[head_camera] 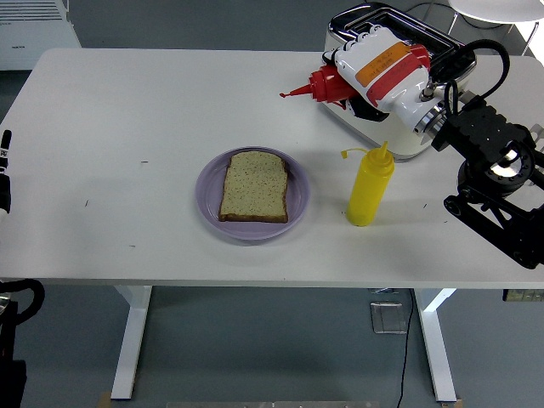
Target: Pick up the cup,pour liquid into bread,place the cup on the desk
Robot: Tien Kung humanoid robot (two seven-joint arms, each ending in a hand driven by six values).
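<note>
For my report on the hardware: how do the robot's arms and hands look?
The right hand has a white shell with an orange label and red patch. Its arm is black, jointed, with a black cable looping above. The left arm shows only a black-and-white sliver at the picture's edge.

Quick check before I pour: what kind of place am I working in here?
Probably a lab or office staged as a breakfast counter: a white height-adjustable desk, a white toaster, and a bread slice on a purple plate.

Red squeeze bottle (325, 85) tipped sideways above table, nozzle pointing left. Bread slice (254, 186) flat on purple plate (208, 183).
</note>
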